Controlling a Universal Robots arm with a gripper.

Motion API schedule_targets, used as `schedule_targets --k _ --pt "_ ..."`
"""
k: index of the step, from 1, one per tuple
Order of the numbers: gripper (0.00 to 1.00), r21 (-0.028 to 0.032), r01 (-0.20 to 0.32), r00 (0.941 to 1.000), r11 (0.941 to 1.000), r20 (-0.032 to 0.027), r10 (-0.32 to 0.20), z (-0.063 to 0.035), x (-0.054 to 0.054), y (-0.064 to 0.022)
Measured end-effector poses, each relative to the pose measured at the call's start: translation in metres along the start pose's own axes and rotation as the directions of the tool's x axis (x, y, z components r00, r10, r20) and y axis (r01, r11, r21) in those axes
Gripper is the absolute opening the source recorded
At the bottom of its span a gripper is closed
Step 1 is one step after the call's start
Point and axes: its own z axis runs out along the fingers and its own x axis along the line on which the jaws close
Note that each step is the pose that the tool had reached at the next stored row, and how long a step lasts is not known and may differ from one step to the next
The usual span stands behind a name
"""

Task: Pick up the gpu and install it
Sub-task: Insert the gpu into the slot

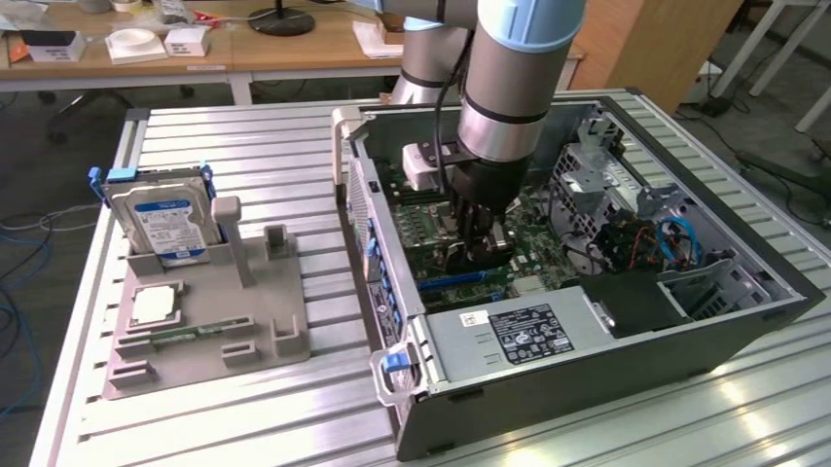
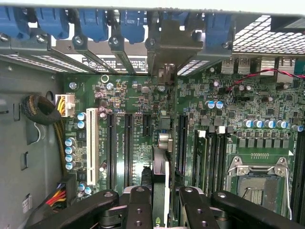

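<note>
My gripper (image 1: pixel 476 251) reaches down into the open computer case (image 1: pixel 727 321), just above the green motherboard (image 1: pixel 535 255). It is shut on the gpu (image 2: pixel 160 167), which shows edge-on as a thin card between the black fingers (image 2: pixel 139 206). The card's silver end bracket (image 2: pixel 164 45) stands against the rear slot openings of the case. The card's lower edge lines up over the board between the long black expansion slots (image 2: pixel 127 148). Whether it touches a slot I cannot tell. In the exterior view the gpu (image 1: pixel 470 261) is a dark sliver under the wrist.
On the exterior view's left, a grey parts holder (image 1: pixel 195 331) carries a silver hard drive (image 1: pixel 162 222), a processor chip (image 1: pixel 154 305) and a memory stick (image 1: pixel 182 336). The power supply (image 1: pixel 513 336) sits at the case's near end. A cable bundle (image 2: pixel 40 110) and blue slot clips (image 2: pixel 95 21) are close by.
</note>
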Motion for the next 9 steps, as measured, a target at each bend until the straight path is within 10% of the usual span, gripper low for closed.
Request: schedule_targets --k 9 --pt "0.27 0.0001 0.000 1.0000 1.0000 0.0001 0.000 0.0014 0.0000 0.0007"
